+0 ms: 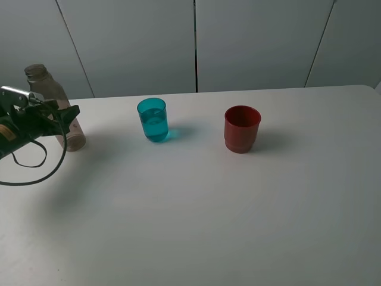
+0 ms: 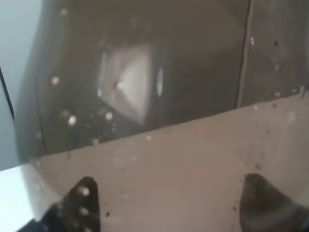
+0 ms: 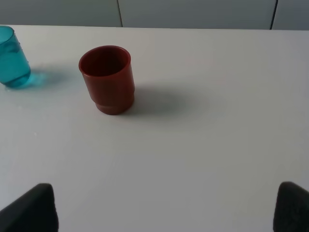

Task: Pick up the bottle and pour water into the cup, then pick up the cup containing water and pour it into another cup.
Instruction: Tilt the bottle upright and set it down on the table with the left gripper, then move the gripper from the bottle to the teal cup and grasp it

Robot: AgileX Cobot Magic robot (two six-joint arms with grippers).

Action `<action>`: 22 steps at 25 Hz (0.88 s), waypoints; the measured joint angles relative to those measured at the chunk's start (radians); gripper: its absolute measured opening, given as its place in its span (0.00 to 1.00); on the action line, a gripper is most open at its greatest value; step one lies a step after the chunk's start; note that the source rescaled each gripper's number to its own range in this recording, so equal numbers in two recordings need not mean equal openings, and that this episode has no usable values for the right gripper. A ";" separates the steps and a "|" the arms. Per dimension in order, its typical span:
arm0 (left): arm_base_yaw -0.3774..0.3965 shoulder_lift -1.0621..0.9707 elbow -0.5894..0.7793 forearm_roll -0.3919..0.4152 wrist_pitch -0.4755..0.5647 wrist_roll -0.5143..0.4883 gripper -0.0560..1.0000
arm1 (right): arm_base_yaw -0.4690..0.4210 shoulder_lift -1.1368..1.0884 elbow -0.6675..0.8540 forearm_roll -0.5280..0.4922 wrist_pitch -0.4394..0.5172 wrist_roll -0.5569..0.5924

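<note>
The bottle (image 1: pixel 50 94) stands at the table's far left, its base on the table. My left gripper (image 1: pixel 67 117) is shut on the bottle at mid-height. In the left wrist view the tinted bottle (image 2: pixel 145 96) fills the picture, and both dark fingertips (image 2: pixel 79 205) show through it on either side. The teal cup (image 1: pixel 153 120) holds water and stands left of centre; it also shows in the right wrist view (image 3: pixel 10 58). The red cup (image 1: pixel 241 129) stands upright to its right and looks empty in the right wrist view (image 3: pixel 107 77). My right gripper (image 3: pixel 161 208) is open, empty, and well short of the red cup.
The white table (image 1: pixel 196 220) spreads wide in front of the cups. Grey wall panels (image 1: pixel 250 42) stand behind the table's far edge. A black cable loop (image 1: pixel 30 170) hangs under my left arm. My right arm is out of the exterior high view.
</note>
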 joint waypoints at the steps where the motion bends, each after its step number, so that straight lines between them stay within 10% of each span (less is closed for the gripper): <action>1: 0.000 0.000 0.000 0.000 0.000 0.004 0.06 | 0.000 0.000 0.000 0.000 0.000 0.000; 9: 0.000 0.001 0.000 0.000 -0.002 0.008 0.12 | 0.000 0.000 0.000 0.000 0.000 0.000; 12: 0.000 0.008 0.000 0.002 0.036 0.012 0.75 | 0.000 0.000 0.000 0.000 0.000 0.000; 14: 0.000 0.008 0.000 0.002 0.045 0.012 0.95 | 0.000 0.000 0.000 0.000 0.000 0.000; 22: 0.000 -0.067 0.000 0.004 0.052 -0.012 0.98 | 0.000 0.000 0.000 0.000 0.000 0.000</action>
